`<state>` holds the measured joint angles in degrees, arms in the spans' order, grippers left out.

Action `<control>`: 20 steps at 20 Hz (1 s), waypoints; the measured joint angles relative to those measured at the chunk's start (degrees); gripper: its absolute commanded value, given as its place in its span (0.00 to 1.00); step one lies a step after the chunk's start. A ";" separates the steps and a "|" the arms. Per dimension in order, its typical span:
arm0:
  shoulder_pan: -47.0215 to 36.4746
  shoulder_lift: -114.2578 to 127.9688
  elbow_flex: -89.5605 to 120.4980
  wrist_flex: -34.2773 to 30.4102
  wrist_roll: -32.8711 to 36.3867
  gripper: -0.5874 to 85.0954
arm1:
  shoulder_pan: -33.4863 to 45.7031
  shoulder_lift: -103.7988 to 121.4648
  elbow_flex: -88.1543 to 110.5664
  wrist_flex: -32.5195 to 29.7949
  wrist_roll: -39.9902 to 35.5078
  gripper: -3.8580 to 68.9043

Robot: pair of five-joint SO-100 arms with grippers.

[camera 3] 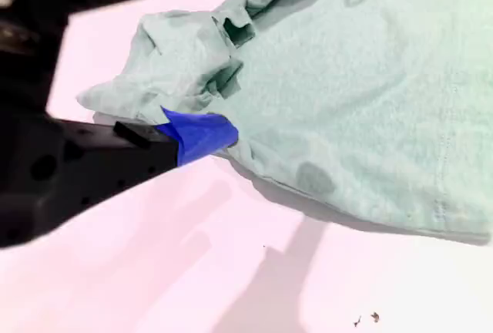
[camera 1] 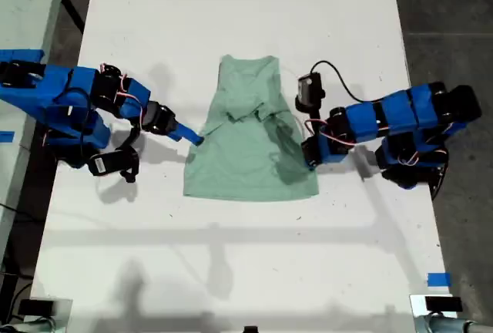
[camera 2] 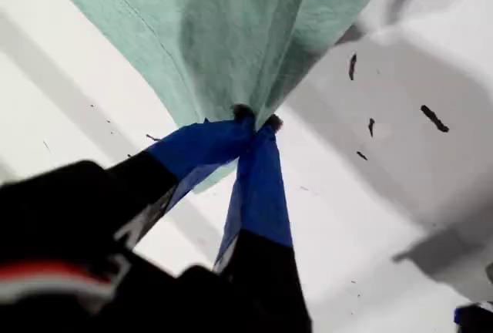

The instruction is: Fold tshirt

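Mid-fold: first gripper (camera 2: pixel 254 125) pinched tight on the tshirt (camera 2: pixel 231 32) edge. Second gripper (camera 3: pixel 227 55) has its fingers spread wide astride bunched cloth. Likely next: the first opens, then the second closes.

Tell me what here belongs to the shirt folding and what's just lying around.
Job: tshirt, my first gripper, my second gripper.
Lying about: blue tape scrap, dark specks on the table.
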<state>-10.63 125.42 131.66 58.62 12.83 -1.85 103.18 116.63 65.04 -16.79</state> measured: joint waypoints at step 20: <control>0.00 0.00 0.00 -0.26 -0.53 0.36 | 0.53 -39.90 -47.55 6.06 -5.10 0.42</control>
<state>-10.63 125.42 131.66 58.36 12.30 -1.32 63.28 69.08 71.10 -21.88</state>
